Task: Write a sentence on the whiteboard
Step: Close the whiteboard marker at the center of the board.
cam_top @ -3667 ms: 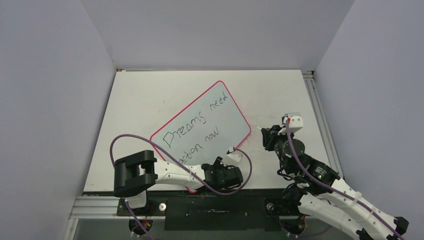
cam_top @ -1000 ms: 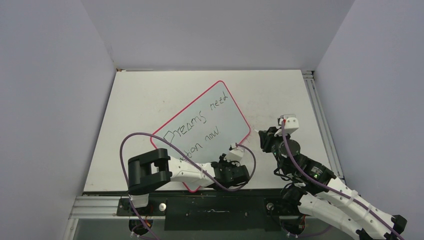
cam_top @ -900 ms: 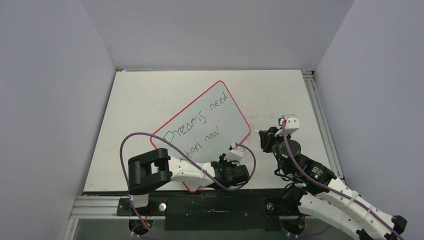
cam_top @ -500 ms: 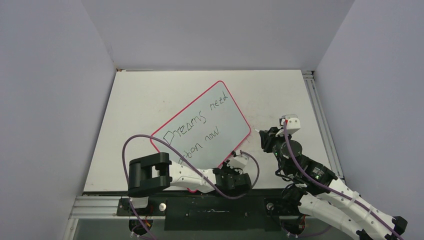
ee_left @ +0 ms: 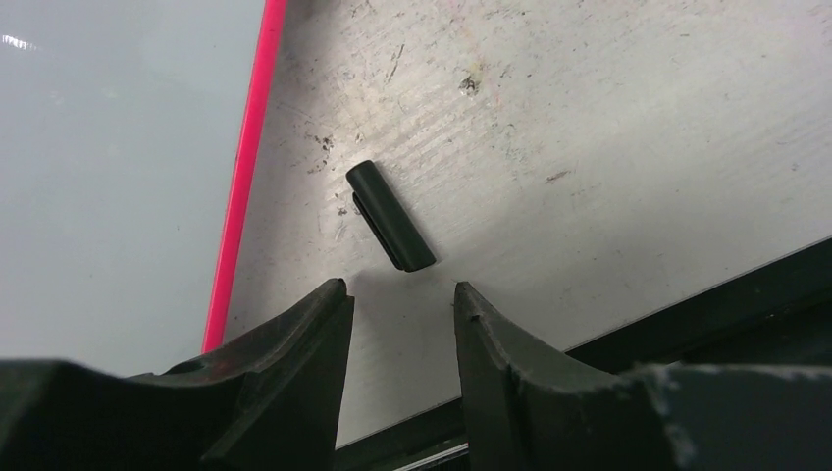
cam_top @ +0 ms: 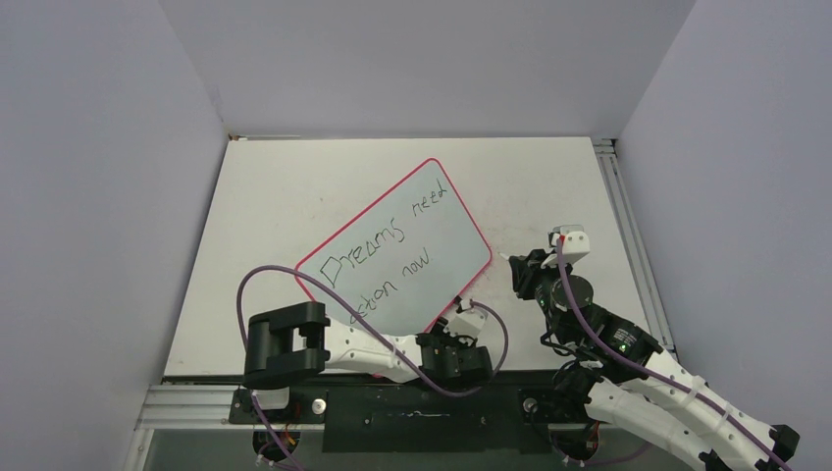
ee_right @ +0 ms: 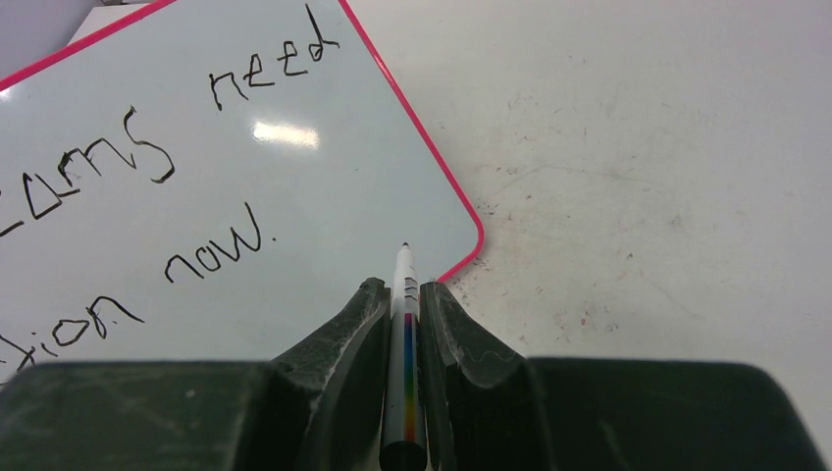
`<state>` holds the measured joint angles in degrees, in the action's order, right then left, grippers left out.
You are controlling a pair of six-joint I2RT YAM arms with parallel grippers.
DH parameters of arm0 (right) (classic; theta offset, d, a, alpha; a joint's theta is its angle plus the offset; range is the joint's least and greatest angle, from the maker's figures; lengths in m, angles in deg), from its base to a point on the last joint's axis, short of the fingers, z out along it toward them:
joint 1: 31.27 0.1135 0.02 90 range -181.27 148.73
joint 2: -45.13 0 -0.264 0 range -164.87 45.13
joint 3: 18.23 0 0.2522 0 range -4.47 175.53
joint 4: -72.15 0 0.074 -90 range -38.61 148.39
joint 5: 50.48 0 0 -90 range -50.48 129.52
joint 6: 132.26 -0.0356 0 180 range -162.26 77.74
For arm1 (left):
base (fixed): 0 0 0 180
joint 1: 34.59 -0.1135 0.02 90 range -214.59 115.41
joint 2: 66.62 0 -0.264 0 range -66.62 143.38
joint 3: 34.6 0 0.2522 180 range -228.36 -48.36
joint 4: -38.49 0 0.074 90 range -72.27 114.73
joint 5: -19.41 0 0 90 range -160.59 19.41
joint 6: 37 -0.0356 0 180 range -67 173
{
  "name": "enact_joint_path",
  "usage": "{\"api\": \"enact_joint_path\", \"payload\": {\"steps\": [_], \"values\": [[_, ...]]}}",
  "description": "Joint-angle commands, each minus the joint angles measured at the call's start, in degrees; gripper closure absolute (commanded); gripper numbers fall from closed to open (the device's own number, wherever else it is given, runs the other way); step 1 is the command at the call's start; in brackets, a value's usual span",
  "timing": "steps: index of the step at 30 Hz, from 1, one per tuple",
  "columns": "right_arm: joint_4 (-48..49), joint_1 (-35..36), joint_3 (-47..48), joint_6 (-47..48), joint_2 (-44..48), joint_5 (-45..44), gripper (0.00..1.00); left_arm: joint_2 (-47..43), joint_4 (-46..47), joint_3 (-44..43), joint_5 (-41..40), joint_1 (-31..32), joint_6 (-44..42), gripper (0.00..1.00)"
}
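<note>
Whiteboard (cam_top: pixel 457 245) lies flat mid-table (cam_top: pixel 549 182), turned diagonally. Sentence (cam_top: pixel 365 251) sits on it in two slanted rows: "Dreams need" over what looks like "action now." (the start of row two is cut off). Right gripper (ee_right: pixel 402 287) is clamped on a marker (ee_right: pixel 405 343), tip over the board's corner. Left gripper (ee_left: pixel 399 287) has jaws apart, holding nothing, low by the board's near edge. A black cap (ee_left: pixel 390 229) lies just ahead of them, beside the red rim and touching neither.

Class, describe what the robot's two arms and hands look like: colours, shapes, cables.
The left arm and right arm both have white shells with black joints. A purple cable runs along each. The left hand and right hand each have two matte black, curved, tapering fingers.
</note>
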<state>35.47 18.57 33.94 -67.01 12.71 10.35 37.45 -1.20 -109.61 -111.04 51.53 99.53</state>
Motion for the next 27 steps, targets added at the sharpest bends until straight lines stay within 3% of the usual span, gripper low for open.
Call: {"api": "enact_joint_path", "payload": {"steps": [1, 11, 27], "values": [[0.7, -0.3, 0.7, -0.3, 0.8, -1.0, 0.94, -2.8, -0.3, -2.7, 1.2, -1.6, 1.3, 0.59], [0.2, -0.3, 0.2, -0.6, 2.2, -2.3, 0.94, -3.4, 3.5, -3.0, 4.4, -6.4, 0.9, 0.59], [0.0, -0.3, -0.3, -0.4, 2.9, -3.3, 0.93, -0.4, 2.6, -4.3, 5.5, -8.1, 1.0, 0.59]]}}
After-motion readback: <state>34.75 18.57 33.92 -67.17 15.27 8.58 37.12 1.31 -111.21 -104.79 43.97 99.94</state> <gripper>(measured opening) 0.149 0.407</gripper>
